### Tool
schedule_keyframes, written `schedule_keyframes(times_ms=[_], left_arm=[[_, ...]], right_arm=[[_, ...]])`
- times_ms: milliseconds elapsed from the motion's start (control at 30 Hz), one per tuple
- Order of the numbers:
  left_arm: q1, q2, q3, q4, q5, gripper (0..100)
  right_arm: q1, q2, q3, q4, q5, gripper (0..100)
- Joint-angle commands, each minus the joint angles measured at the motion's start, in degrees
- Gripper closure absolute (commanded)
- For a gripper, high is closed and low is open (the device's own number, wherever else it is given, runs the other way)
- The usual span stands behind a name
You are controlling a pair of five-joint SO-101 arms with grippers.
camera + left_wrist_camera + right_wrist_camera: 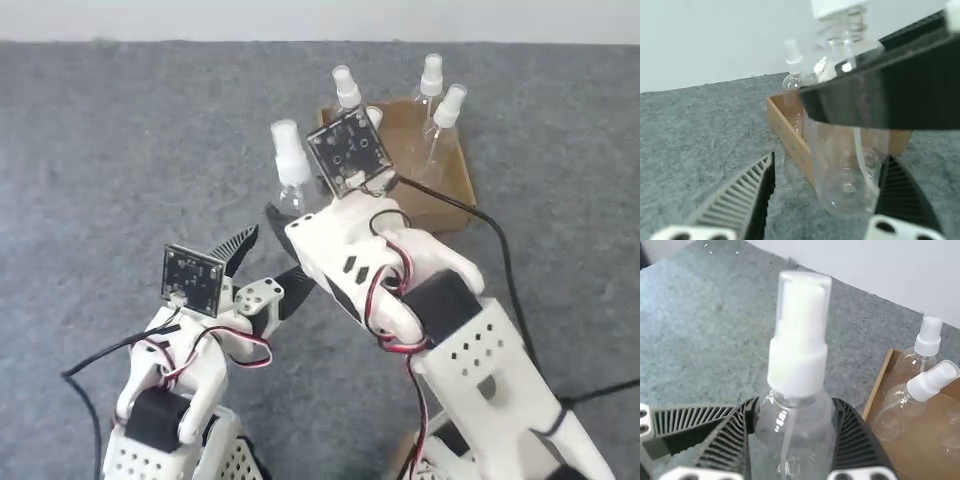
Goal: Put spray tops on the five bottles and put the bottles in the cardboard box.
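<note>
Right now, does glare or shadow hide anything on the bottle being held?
High view: even light, only faint shadows on the grey mat, nothing hidden. Right wrist view: small bright glints on the held bottle, its spray top plain to see. Left wrist view: pale glints near the bottle's base, no hard shadow.

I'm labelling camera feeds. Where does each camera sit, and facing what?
High view: above the table, looking down on both arms and the brown cardboard box.
Left wrist view: left arm, facing the box past the open left gripper.
Right wrist view: right arm, looking along the right gripper shut on the clear white-topped spray bottle.
Shared: every view shows that bottle and box.
</note>
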State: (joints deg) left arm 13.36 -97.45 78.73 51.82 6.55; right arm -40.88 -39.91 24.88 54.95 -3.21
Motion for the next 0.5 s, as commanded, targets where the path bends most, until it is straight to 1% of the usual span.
schedule_keyframes(times_ms=[0,100,200,333,467], left_arm=[[-0.70,0.09,-0.22,-1.41,0.18,70],[-0.70,0.00,-0.22,-1.14,0.18,70],[-1.14,0.00,-0.13,-1.05,0.44,70],[-1.23,-0.35,1.19,-1.49,0.26,79],[-1.23,-0.35,1.27,-1.49,0.09,90]], right_arm=[[0.31,-3.12,-2.99,1.80,5.10,99.3],[4.53,-3.47,-3.78,0.84,7.12,99.3],[12.88,-2.95,-4.57,-1.89,8.62,99.3],[21.67,-1.98,-0.79,-10.68,8.97,99.3],[24.92,1.45,7.03,-22.02,8.79,99.3]])
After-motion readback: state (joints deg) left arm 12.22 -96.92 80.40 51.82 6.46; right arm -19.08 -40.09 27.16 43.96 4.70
